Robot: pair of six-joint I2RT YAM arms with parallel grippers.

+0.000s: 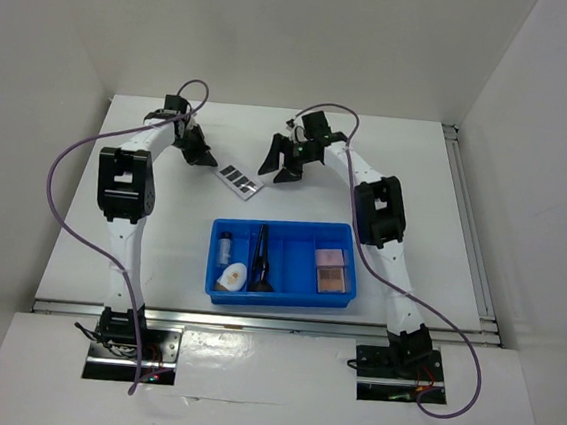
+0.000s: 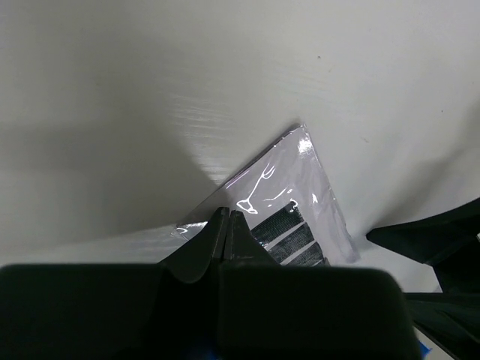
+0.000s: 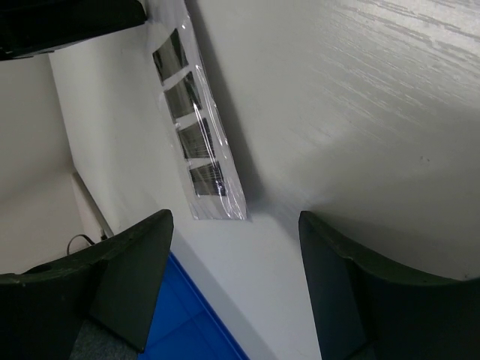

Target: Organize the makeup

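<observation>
From above, the clear palette (image 1: 240, 178) lies on the white table (image 1: 417, 185) beyond the blue tray (image 1: 287, 225), its long axis running from far-left to near-right. The left gripper (image 1: 203, 157) is at its far-left end, and the right gripper (image 1: 280, 167) is spread just beside the other end. The vial (image 1: 226, 246), white oval piece (image 1: 232, 278), brushes (image 1: 260, 262) and squares (image 1: 330, 272) sit in the tray.

In the left wrist view, the left gripper (image 2: 227, 219) is pinched closed on the palette's (image 2: 292, 195) edge.

In the right wrist view, the right gripper (image 3: 232, 225) is wide and holds nothing. The palette (image 3: 191, 142) shows four dark pans in a row.
</observation>
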